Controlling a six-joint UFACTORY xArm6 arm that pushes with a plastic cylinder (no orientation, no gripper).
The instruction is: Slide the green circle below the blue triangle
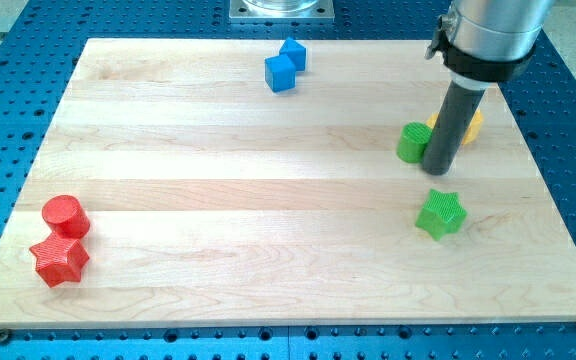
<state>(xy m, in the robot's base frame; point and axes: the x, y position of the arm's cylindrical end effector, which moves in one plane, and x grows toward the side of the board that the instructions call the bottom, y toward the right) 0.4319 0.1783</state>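
Bench [268,210]: pale wooden board on a blue perforated base, seen from the front.
Rod [451,125]: dark, straight, hanging from a grey cylinder at the view's top right.
My tip [438,168]: on the bench at the view's right, just beside the green circle and touching or nearly touching its right edge.
Hand: no hand on this arm — only the rod, so there is nothing to be apart or together.
Green circle [414,142]: at the view's right, in the upper half of the bench, directly left of the rod.
Yellow block [471,126]: behind the rod, mostly hidden — shape cannot be told.
Green star [440,213]: below my tip, near it but apart.
Blue blocks [286,64]: two pieces touching near the view's top centre, well apart from the green circle; the front-left one is a cube, and the back-right one, with the pointed top, is the triangle.
Red circle [65,215]: at the view's lower left.
Red star [59,259]: just below the red circle, touching it.
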